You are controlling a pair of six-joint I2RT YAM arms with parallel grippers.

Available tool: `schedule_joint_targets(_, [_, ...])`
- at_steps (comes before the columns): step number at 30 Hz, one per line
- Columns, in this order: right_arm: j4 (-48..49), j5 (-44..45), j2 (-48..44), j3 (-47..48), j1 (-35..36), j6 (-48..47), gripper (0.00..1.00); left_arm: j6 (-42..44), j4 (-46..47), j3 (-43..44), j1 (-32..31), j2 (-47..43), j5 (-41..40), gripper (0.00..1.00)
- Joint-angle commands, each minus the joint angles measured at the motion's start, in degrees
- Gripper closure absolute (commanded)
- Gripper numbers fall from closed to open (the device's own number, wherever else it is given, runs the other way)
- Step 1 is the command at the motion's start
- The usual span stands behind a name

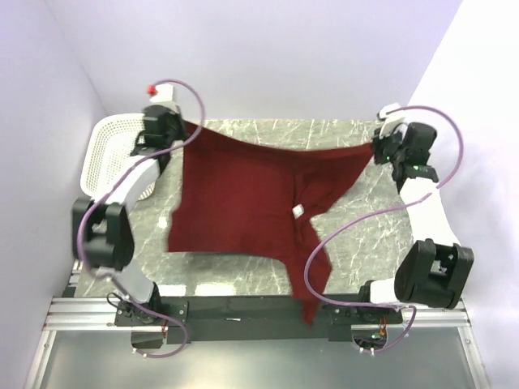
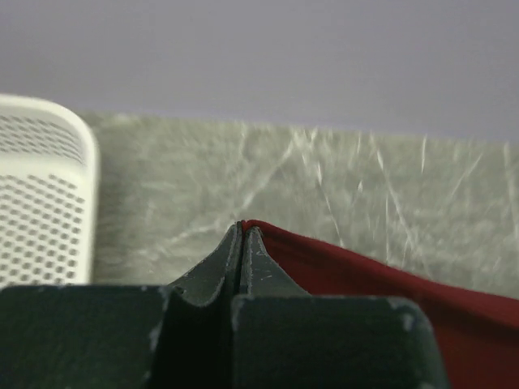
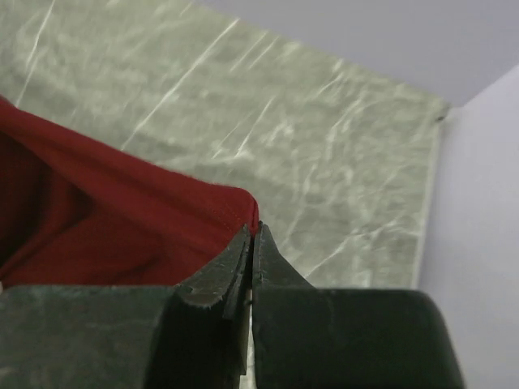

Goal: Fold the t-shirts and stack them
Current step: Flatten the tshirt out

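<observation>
A plain maroon t-shirt is stretched above the marble table between my two grippers, its lower part draping down to the front edge. My left gripper is shut on the shirt's far left corner; the jaws are pressed together on the cloth edge. At the far right, my right gripper is shut on the other corner, the cloth pinched at the tips. A small white label shows near the shirt's middle.
A white perforated basket stands at the table's far left, beside the left arm; its wall is close to the left gripper. Purple walls enclose the table on three sides. Cables loop over both arms.
</observation>
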Motion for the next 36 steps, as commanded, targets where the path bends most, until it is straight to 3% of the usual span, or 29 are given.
schedule_joint_targets(1, [12.04, -3.54, 2.04, 0.54, -0.54, -3.88, 1.0, 4.31, 1.2, 6.75, -2.99, 5.94, -0.94, 1.0])
schedule_joint_targets(7, [7.37, -3.02, 12.52, 7.66, -0.36, -1.7, 1.0, 5.19, -4.25, 15.63, -4.31, 15.72, -1.83, 1.0])
schedule_joint_targets(11, [4.13, -5.9, 13.15, 12.83, 1.48, -0.81, 1.0, 5.72, -4.78, 16.44, -4.31, 14.95, -2.18, 1.0])
schedule_joint_targets(16, [-12.64, -17.67, 7.71, 28.53, 6.92, 2.17, 1.0, 5.9, -2.59, 10.21, -4.4, 2.84, -3.49, 1.0])
schedule_joint_targets(18, [-21.92, -22.58, 5.07, 35.15, 13.22, 2.97, 1.0, 5.37, -0.04, 6.62, -4.14, -2.17, -6.47, 1.0])
schedule_joint_targets(21, [-26.82, -20.96, -0.47, 47.37, 24.46, 6.2, 1.0, 3.53, 2.07, 4.93, -3.96, -11.14, -8.06, 1.0])
schedule_joint_targets(24, [-25.24, -18.92, -3.64, 58.61, 28.55, 14.26, 1.0, 1.42, 3.48, 6.06, -3.96, -18.7, -8.86, 1.0])
schedule_joint_targets(26, [-18.61, -23.65, -3.29, 66.01, 22.7, 21.91, 1.0, 0.89, 3.83, 7.55, -4.05, -23.36, -9.38, 1.0])
schedule_joint_targets(27, [-15.34, -27.41, -2.94, 67.77, 18.75, 32.66, 1.0, 0.89, 3.57, 9.65, -4.05, -24.69, -9.91, 1.0])
schedule_joint_targets(28, [-12.35, -31.1, -2.5, 71.62, 10.45, 36.68, 1.0, 1.06, 3.48, 10.71, -4.05, -27.22, -10.44, 1.0])
schedule_joint_targets(30, [-7.32, -31.84, -2.76, 76.03, 3.72, 41.7, 1.0, 1.76, 3.57, 13.61, -3.96, -30.13, -10.79, 1.0])
schedule_joint_targets(31, [-6.78, -29.32, -2.76, 80.4, -1.71, 41.38, 1.0, 2.03, 3.48, 14.67, -4.05, -30.76, -10.97, 1.0])
schedule_joint_targets(34, [-10.38, -25.53, -2.94, 86.58, -5.27, 36.47, 1.0, 2.47, 1.12, 19.68, -4.05, -31.2, -10.09, 0.99])
schedule_joint_targets(36, [-11.52, -23.15, -2.94, 85.81, -6.42, 34.97, 1.0, 1.94, -0.82, 23.27, -4.05, -30.07, -8.6, 0.99])
